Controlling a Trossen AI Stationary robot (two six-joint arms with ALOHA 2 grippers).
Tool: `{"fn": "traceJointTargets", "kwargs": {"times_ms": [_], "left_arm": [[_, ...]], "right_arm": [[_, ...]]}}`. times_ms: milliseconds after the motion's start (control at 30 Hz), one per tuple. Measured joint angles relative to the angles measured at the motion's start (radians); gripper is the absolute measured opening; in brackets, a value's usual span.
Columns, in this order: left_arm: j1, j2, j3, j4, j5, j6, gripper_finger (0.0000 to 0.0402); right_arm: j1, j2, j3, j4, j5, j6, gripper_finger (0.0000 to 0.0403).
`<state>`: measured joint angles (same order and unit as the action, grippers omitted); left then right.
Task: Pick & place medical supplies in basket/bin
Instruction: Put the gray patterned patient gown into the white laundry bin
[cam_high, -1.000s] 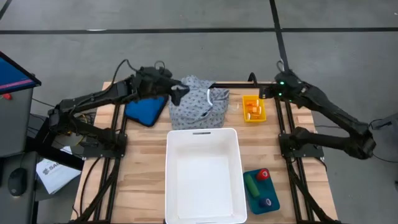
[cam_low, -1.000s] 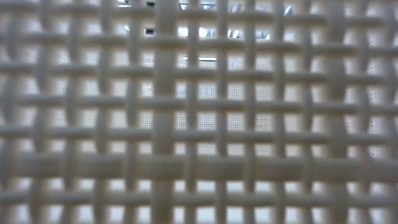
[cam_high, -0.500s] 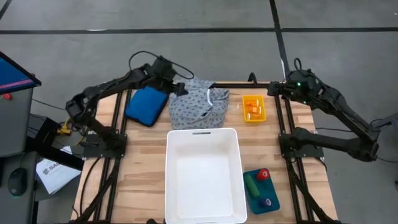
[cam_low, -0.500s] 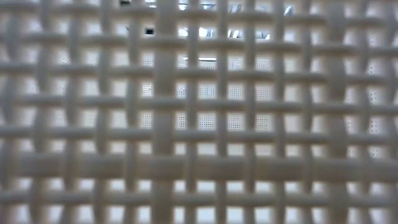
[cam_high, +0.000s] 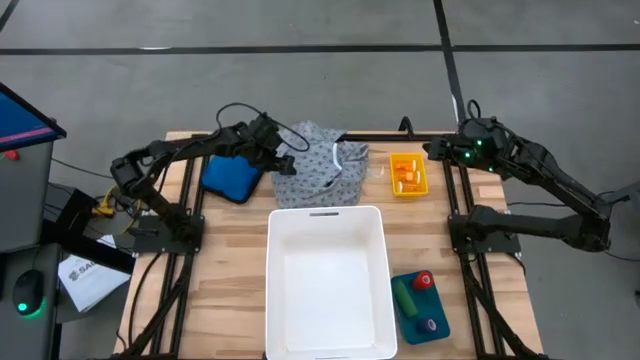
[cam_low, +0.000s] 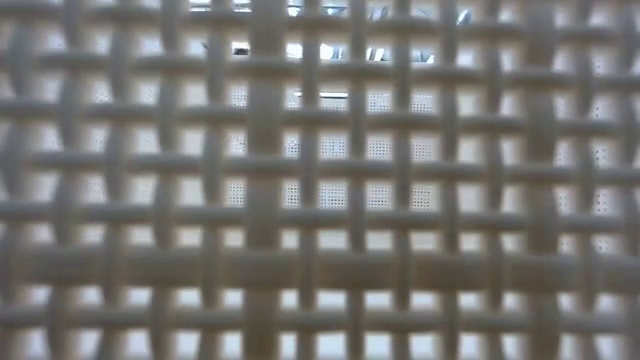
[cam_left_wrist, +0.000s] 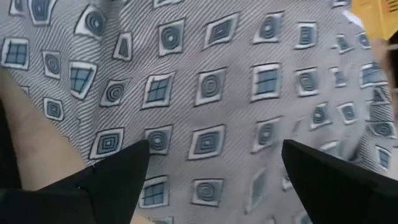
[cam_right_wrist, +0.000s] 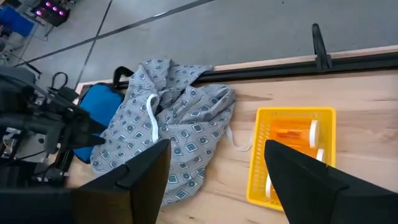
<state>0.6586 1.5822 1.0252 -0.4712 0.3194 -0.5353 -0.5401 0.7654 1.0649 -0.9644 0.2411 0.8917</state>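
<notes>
The left gripper (cam_high: 285, 160), fingers spread, hangs at the left edge of the patterned garment (cam_high: 322, 165). The right gripper (cam_high: 432, 152), also spread, waits beside the yellow tray (cam_high: 407, 175).

even bright overhead light, soft shadows; low view blurred by mesh (cam_low: 320, 200)

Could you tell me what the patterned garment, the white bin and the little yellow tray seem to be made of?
The garment looks like soft woven cloth, matte: it lies crumpled in folds, and close up fine diagonal threads show under printed squares. The white bin looks like smooth moulded plastic; the low view shows a basket-weave lattice wall. The yellow tray seems to be glossy rigid plastic, slotted, holding orange bottles.
</notes>
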Motion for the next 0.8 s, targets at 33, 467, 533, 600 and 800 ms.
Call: {"fn": "traceJointTargets", "kwargs": {"times_ms": [33, 467, 533, 600, 800], "left_arm": [[-0.001, 0.000, -0.019, 0.025, -0.001, -0.008, 0.0359], [-0.090, 0.014, -0.128, 0.206, -0.085, -0.023, 0.0352], [-0.093, 0.036, -0.130, 0.210, -0.086, -0.023, 0.0351], [-0.103, 0.074, -0.130, 0.245, -0.086, -0.023, 0.0347], [-0.123, 0.125, -0.130, 0.288, -0.080, -0.014, 0.0279]], "right_arm": [[0.005, 0.000, 0.000, 0.000, 0.001, 0.003, 0.0256], [0.052, 0.000, 0.000, 0.040, 0.004, 0.047, 0.0256], [0.058, 0.000, 0.000, 0.040, 0.004, 0.052, 0.0256], [0.066, 0.000, 0.000, 0.040, 0.004, 0.055, 0.0256], [0.104, 0.000, 0.000, 0.040, 0.004, 0.099, 0.0256]]}}
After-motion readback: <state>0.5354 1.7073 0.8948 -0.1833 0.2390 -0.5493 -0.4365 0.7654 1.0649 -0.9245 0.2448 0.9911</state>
